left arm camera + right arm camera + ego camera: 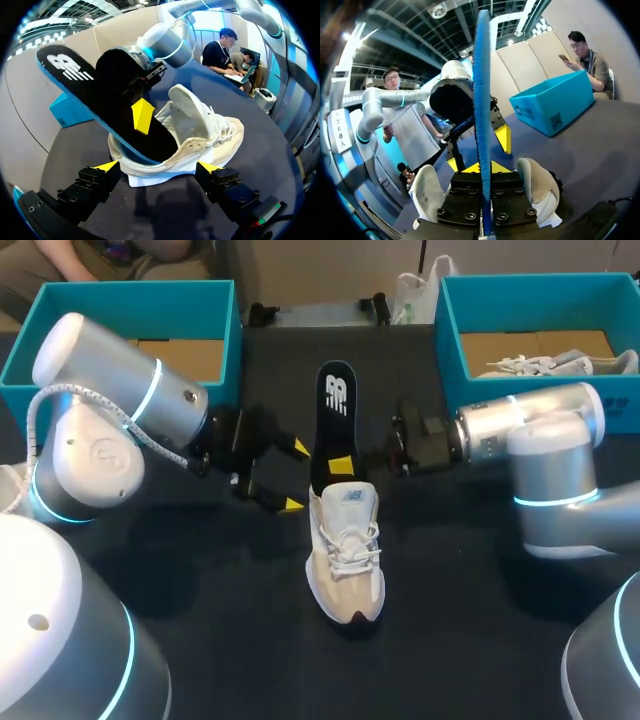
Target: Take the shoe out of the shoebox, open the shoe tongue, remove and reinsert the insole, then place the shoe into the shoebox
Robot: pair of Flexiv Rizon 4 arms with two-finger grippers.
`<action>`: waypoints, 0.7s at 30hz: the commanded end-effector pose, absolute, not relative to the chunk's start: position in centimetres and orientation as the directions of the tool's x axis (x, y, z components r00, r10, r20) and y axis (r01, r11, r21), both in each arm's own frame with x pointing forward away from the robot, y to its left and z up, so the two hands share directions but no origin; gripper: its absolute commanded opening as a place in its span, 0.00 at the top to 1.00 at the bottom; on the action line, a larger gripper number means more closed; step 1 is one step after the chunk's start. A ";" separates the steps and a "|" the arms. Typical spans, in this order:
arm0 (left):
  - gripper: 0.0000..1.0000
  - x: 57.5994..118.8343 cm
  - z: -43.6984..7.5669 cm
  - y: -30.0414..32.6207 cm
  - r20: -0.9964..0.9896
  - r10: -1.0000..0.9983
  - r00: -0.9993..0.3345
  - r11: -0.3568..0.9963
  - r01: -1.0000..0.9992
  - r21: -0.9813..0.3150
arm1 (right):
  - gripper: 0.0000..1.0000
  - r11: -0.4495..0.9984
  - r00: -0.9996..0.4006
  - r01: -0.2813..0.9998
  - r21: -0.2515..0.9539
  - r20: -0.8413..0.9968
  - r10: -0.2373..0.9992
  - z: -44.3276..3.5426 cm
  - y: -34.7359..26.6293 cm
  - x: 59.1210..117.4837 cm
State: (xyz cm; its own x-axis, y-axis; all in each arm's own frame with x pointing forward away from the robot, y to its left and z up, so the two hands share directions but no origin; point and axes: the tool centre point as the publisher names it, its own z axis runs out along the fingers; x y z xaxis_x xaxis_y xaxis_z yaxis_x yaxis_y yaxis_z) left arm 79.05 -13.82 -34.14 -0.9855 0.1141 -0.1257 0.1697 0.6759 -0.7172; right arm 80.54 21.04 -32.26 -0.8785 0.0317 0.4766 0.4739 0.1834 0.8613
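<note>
A white and beige shoe stands in the middle of the table with its toe toward the front. A black insole with a blue edge sticks up out of its heel opening and leans toward the back. My right gripper comes in from the right and is shut on the insole just above the heel; in its wrist view the insole runs edge-on between the fingers of the right gripper. My left gripper stands open beside the heel, touching nothing. In the left wrist view the shoe lies just ahead of the left gripper.
A teal shoebox stands at the back left. A second teal box at the back right holds another white shoe. A plastic bag lies at the table's far edge.
</note>
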 end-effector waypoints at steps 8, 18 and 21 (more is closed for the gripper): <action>0.00 79.1 -34.1 -13.9 -0.124 0.114 -0.986 0.680 0.169 -0.714 | 1.00 0.212 -0.842 0.534 0.819 0.538 0.041 -34.3 20.9 79.5; 0.00 79.1 -34.1 -13.9 -0.124 0.114 -0.986 0.680 0.169 -0.714 | 1.00 0.217 -0.798 0.597 0.773 0.601 0.054 -35.9 21.1 77.5; 0.00 79.1 -34.1 -13.9 -0.124 0.114 -0.986 0.680 0.169 -0.714 | 1.00 0.214 -0.795 0.601 0.770 0.604 0.058 -36.0 21.0 77.3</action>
State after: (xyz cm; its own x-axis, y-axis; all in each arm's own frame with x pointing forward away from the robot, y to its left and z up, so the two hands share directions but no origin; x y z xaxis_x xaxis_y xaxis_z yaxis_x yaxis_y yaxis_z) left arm 79.06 -13.82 -34.14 -0.9855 0.1140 -0.1256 0.1696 0.6758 -0.7173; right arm 77.80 20.86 -35.79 -0.7945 0.0497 0.6052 0.6001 0.2167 0.7700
